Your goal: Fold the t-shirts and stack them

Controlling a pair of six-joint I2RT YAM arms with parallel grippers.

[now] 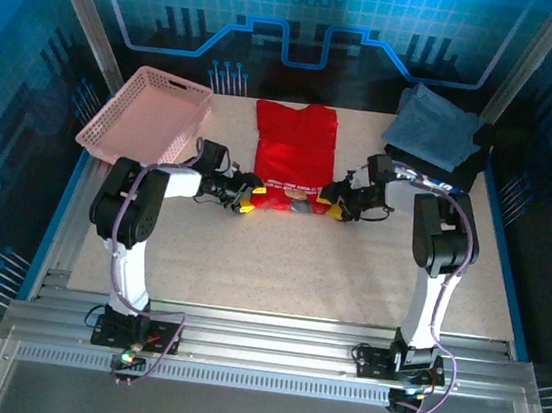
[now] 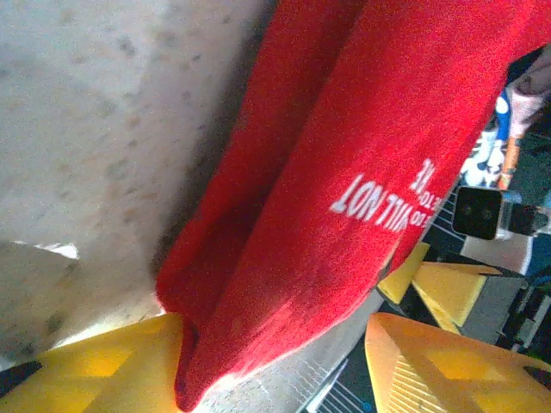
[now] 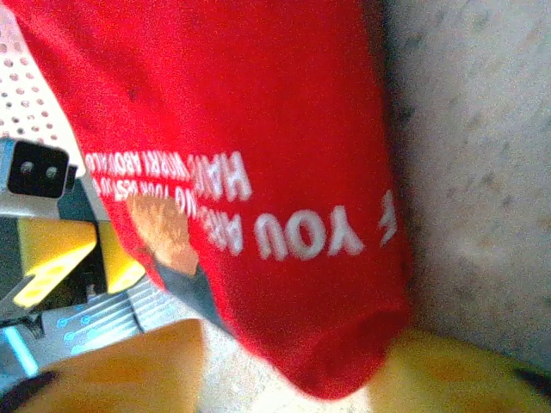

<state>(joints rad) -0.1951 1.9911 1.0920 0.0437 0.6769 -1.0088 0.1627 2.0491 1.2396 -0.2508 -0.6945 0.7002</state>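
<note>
Left hand (image 1: 252, 197) and right hand (image 1: 330, 203), half open, straddle the red t-shirt's (image 1: 293, 148) near corners, gripping nothing.

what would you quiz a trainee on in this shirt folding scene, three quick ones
1. Where does the pink basket sit on the table? A) far left B) far right C) near edge, centre
2. True or false: the left gripper and right gripper are at the near corners of the red t-shirt, with cloth between their fingers.
3. Fill in: the folded grey-blue shirt lies on a ___ shirt.
Key: 1 A; 2 true; 3 dark
</note>
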